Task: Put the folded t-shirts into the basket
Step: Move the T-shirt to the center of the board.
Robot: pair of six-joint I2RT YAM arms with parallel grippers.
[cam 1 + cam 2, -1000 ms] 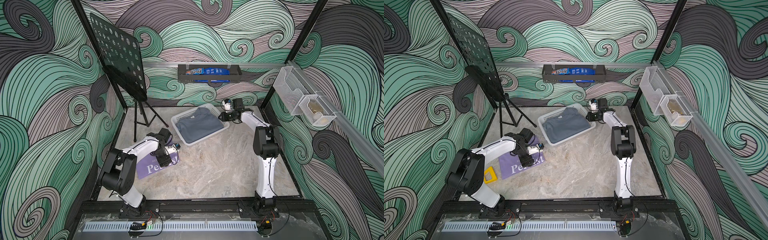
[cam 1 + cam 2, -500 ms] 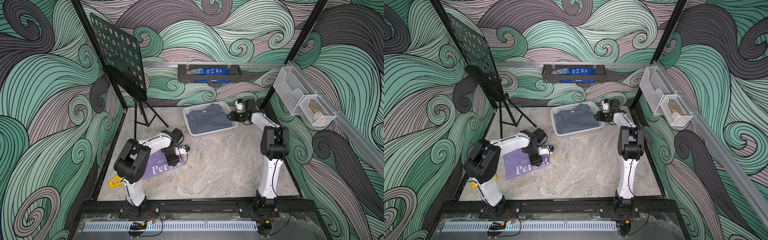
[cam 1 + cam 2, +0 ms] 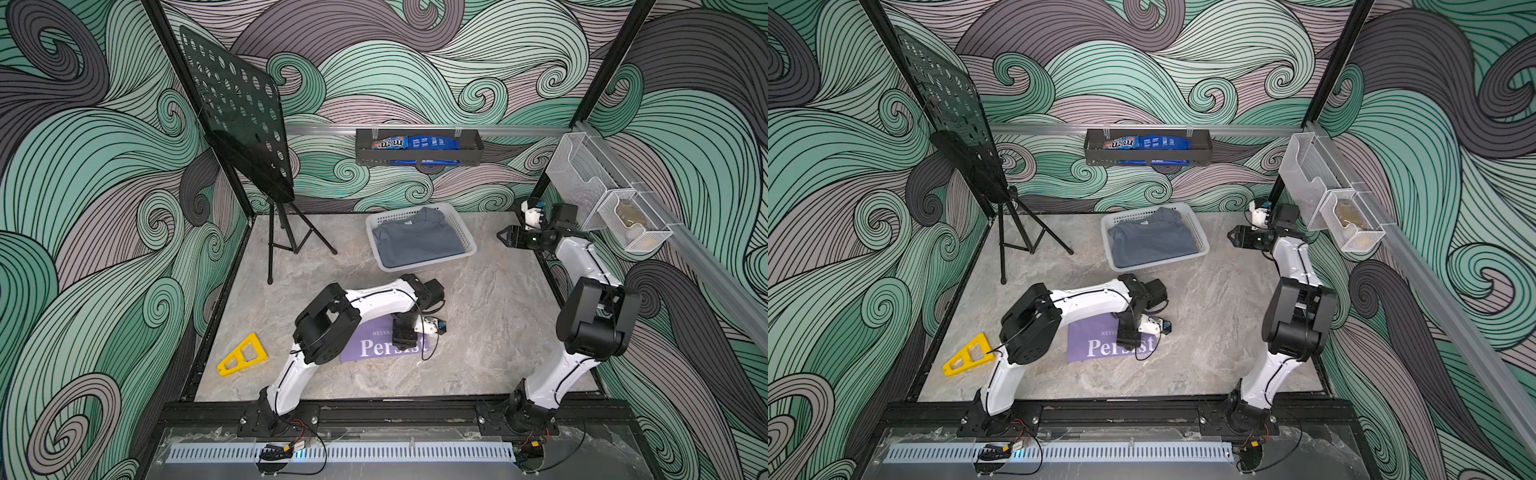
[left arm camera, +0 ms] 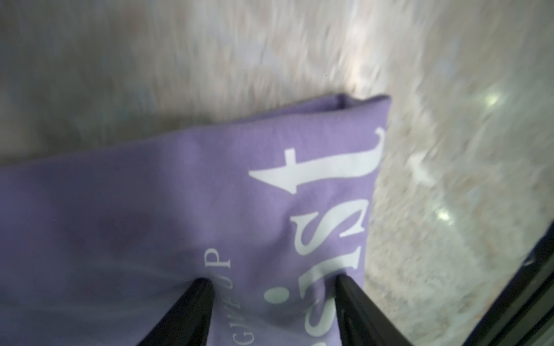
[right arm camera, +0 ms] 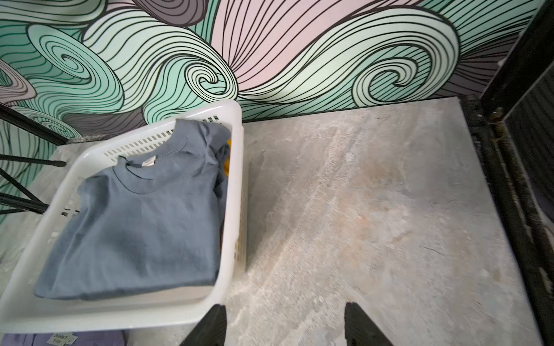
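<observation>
The white basket (image 3: 468, 237) (image 3: 1202, 243) stands at the back of the table with a slate grey folded t-shirt (image 3: 417, 245) (image 5: 144, 227) on top; a sliver of mustard cloth (image 5: 227, 163) shows under it. A lavender "Persist" t-shirt (image 3: 374, 348) (image 4: 150, 209) lies flat in the middle front. My left gripper (image 3: 402, 343) (image 4: 272, 283) points down onto it, jaws apart, both fingertips (image 4: 204, 287) pressed into the cloth, which puckers between them. My right gripper (image 3: 500, 237) (image 5: 284, 308) hovers to the right of the basket, open and holding nothing.
A black music stand (image 3: 245, 120) on tripod legs (image 3: 291, 243) fills the back left corner. A yellow triangular tool (image 3: 243, 355) lies front left. A black wall tray (image 3: 417, 156) with snack packs hangs behind the basket. Wire-mesh bins (image 3: 602, 203) jut from the right wall.
The right gripper swung the basket's corner toward the back right, then opened and drew away to the right. The left gripper slid the lavender t-shirt rightward across the table.
</observation>
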